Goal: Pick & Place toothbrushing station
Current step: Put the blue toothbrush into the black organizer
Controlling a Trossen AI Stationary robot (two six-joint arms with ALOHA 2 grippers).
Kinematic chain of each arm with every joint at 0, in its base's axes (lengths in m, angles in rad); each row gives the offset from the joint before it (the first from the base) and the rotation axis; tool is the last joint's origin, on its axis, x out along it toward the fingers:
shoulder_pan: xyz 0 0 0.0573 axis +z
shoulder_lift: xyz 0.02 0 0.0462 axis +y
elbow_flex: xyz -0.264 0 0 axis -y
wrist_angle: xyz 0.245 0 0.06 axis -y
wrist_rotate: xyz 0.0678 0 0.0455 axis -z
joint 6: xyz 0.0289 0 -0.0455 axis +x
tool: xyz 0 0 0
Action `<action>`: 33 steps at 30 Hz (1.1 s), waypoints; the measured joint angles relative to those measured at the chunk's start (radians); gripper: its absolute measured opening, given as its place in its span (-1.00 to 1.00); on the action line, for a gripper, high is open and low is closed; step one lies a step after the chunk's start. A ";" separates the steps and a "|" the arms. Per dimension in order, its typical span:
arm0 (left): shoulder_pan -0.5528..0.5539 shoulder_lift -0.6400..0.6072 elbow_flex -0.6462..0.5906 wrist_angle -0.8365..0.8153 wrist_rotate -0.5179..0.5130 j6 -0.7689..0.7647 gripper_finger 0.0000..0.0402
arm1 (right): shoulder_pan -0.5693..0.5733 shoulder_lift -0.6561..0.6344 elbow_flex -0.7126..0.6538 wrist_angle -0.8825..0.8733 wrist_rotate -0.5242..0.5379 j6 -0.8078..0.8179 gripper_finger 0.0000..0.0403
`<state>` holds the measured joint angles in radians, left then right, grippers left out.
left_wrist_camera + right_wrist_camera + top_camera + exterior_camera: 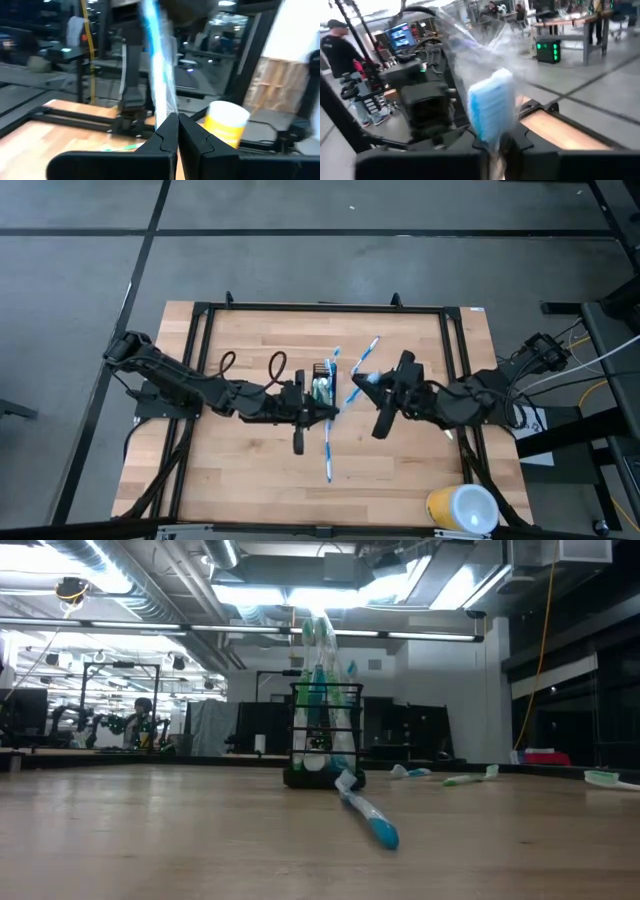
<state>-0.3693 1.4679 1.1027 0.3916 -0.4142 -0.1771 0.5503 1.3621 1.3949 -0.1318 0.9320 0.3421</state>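
Observation:
The black mesh holder (322,385) stands at the table's middle with green-white brushes upright in it; it also shows in the low view (325,735). My left gripper (322,416) is just near-left of the holder, shut on a blue-white toothbrush (159,65). My right gripper (372,387) is right of the holder, shut on a wrapped blue-white toothbrush (492,107). Another blue-white toothbrush (328,455) lies flat on the table on the holder's near side, its head by the holder's base (347,781). My left gripper pinches the toothbrush's shaft (165,110) between its two shut fingers. The brush rises from the fingertips, a little tilted and clear of the table. Which end of it is held, I cannot tell. My right gripper pinches its toothbrush just below the head between its two fingers. The brush's head stands up above the fingertips, clear of the table.
A yellow-and-white cup (462,508) stands at the near right corner. A blue-white toothbrush (365,358) lies far right of the holder. Black frame rails (200,360) border the table, and cable loops (228,363) lie at the left. A person (340,55) stands beyond the table.

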 joint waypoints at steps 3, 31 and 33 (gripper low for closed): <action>-0.001 -0.001 0.000 -0.013 -0.047 0.000 -0.99 | 0.000 0.001 0.000 0.023 0.017 -0.041 -0.91; -0.177 -0.353 0.000 -1.077 -0.670 -0.367 -0.60 | -0.444 0.006 -0.264 0.293 -0.524 -0.298 -0.93; -0.220 -0.353 0.000 -1.076 -0.715 -0.348 -0.60 | -0.479 0.007 -0.347 0.434 -0.604 -0.298 -0.93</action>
<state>-0.5894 1.1152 1.1025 -0.6849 -1.1294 -0.5252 0.0714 1.3689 1.0481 0.3018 0.3280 0.0444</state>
